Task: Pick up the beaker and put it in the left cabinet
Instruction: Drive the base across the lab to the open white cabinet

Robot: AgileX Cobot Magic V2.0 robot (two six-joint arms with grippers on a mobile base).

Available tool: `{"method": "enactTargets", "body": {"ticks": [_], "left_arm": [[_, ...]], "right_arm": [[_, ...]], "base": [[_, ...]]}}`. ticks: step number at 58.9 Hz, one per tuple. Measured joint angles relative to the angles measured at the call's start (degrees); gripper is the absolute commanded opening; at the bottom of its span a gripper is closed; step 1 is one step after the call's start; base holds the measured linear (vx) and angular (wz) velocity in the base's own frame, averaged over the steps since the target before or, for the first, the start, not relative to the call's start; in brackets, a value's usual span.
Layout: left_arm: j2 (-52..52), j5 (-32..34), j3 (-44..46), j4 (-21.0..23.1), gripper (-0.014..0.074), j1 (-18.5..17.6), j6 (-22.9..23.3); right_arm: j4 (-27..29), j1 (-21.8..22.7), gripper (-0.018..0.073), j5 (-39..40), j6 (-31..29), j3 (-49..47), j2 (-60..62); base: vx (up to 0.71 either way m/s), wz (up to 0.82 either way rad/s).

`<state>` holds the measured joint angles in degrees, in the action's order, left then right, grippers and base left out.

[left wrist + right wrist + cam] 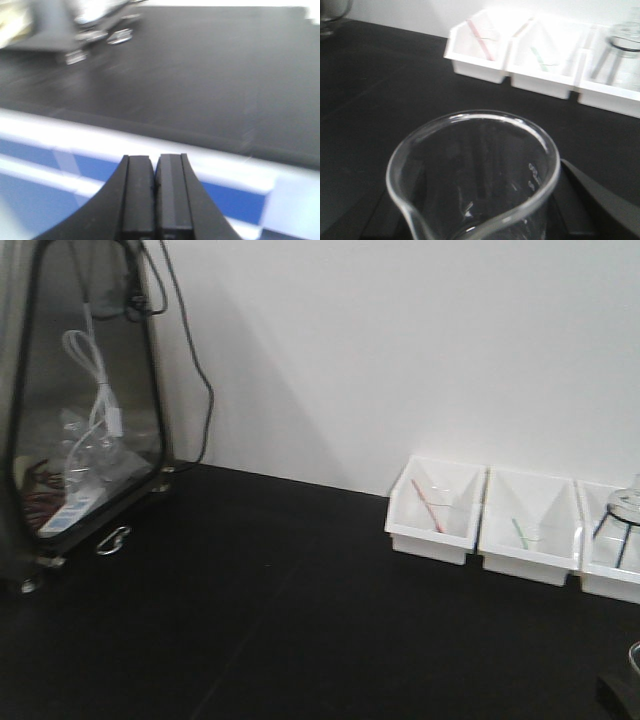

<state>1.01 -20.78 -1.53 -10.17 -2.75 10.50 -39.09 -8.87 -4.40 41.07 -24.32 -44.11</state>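
Clear glass beaker [475, 175], matt black tabletop [300, 620]

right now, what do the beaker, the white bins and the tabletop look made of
The beaker looks like clear glass: see-through wall, glossy rim, printed graduations. The white bins seem moulded plastic: opaque, smooth, slightly shiny. The tabletop is black and mostly matte; material unclear.

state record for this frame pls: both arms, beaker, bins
left gripper: jaws shut, nothing between them
right gripper: jaws either side of the beaker, holding it
beaker: clear, empty, spout towards the wrist camera
white bins: three in a row by the wall, holding red rod, green rod, flask
table: black
placement: not yet done
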Motion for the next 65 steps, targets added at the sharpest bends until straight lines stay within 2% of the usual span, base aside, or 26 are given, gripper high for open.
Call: {"method": "enactTargets", "body": {"ticks": [36, 65], "left_arm": [[0.0, 0.0, 0.0, 0.0, 0.0004, 0.0, 0.0], [0.0, 0.0, 0.0, 0.0, 0.0004, 0.0, 0.0]], "right_arm": [[0.0, 0.0, -0.0001, 0.0, 0.0, 0.0, 0.0], [0.0, 0.0, -0.0001, 0.0, 0.0, 0.0, 0.0]], "base": [[-0.15, 0.67], [-0.01, 0.82]]}}
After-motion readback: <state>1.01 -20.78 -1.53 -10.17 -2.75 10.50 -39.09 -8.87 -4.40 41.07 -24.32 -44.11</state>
